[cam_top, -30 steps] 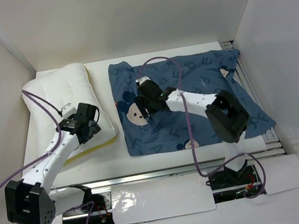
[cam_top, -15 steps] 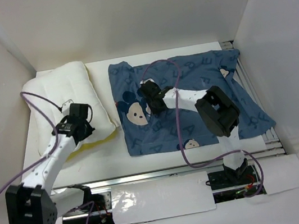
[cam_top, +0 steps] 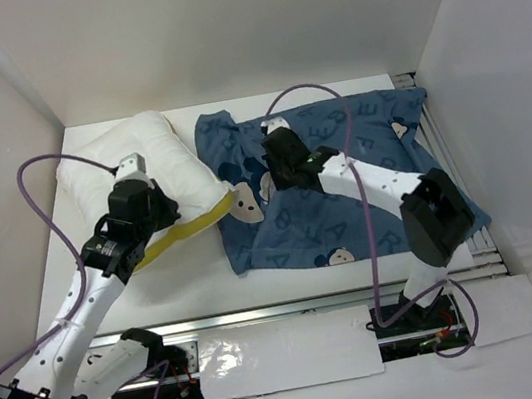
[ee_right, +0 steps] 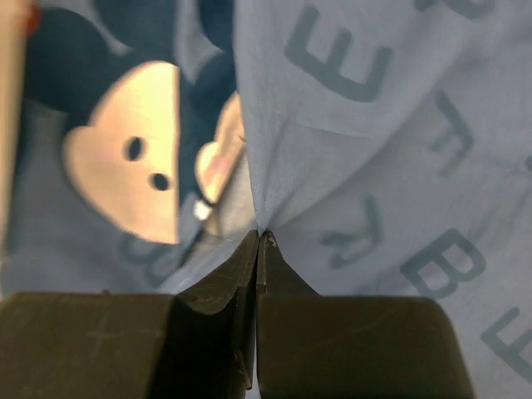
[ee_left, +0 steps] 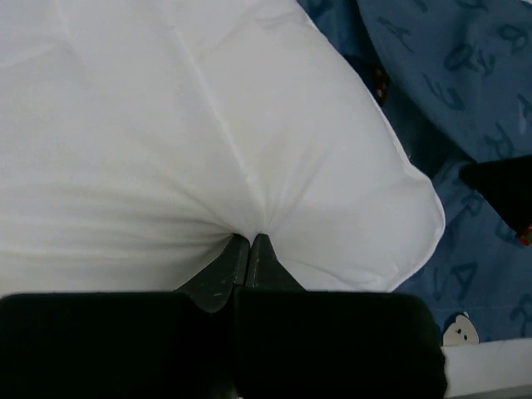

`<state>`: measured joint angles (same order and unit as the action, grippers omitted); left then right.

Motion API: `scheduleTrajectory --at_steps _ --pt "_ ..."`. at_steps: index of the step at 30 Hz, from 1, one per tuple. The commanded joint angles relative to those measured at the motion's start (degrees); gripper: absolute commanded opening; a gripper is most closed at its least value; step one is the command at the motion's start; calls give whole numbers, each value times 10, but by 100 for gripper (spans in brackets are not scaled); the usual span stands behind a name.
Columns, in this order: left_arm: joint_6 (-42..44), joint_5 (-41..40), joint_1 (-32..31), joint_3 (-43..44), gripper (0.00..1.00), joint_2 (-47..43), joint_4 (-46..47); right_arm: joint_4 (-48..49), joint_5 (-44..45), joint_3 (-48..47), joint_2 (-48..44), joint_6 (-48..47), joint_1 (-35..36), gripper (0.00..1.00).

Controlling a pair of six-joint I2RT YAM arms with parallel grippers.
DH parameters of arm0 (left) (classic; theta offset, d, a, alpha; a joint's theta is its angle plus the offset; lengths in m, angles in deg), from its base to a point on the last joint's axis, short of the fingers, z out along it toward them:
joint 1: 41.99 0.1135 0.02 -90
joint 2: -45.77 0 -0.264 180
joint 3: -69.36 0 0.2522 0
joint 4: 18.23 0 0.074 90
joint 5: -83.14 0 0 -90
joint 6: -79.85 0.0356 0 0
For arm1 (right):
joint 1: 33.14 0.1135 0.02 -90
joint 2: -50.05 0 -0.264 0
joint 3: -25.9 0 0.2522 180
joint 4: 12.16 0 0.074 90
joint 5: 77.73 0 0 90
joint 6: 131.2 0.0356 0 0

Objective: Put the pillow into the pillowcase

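On the left of the worktop (cam_top: 195,297), you are holding the pillow (cam_top: 142,153) with your left tool (ee_left: 249,246). Its two fingers are pressing together on a fold of the white cover, which is puckering around the tips. The pillow's yellow strip (cam_top: 194,223) is facing the near side, and its right corner is reaching over the left edge of the pillowcase (cam_top: 298,240).

The pillowcase is lying spread across the middle and right of the worktop, blue side up, with letters and mouse faces showing. There you are pinching a ridge of the blue cloth with your right tool (ee_right: 259,239), jaws clamped on it, just beside a mouse face (ee_right: 125,158).
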<state>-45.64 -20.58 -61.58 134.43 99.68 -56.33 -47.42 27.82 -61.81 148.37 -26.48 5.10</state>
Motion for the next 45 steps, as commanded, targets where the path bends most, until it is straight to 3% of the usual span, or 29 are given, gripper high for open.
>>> scheduleTrajectory --at_steps 1,6,10,18,25,31,38,41,43,44,45 --pt "28 31 -46 44 0 38 109 41 -50 18 -50 3 -3 0" --pt "60 -17 -91 82 0 124 122 51 -124 34 -81 3 -24 0" --pt "81 -5 -97 113 0 214 134 67 -170 57 -107 4 -41 0" --pt "161 26 -148 115 0 268 115 105 -238 78 -140 9 -55 0" --pt "179 62 -173 185 0 327 115 117 -274 84 -140 4 -55 0" --pt "94 -20 -182 318 0 417 76 114 -329 72 -146 -2 -55 0" --pt "73 1 -193 400 0 487 97 125 -360 88 -170 4 -55 0" --pt "87 32 -199 377 2 500 100 125 -337 99 -170 10 -62 0" --pt "87 32 -205 340 35 492 100 125 -329 99 -170 15 -69 0" --pt "94 19 -211 329 63 484 100 119 -329 99 -162 15 -76 0" --pt "99 10 -211 304 99 458 93 119 -329 99 -155 15 -77 0"
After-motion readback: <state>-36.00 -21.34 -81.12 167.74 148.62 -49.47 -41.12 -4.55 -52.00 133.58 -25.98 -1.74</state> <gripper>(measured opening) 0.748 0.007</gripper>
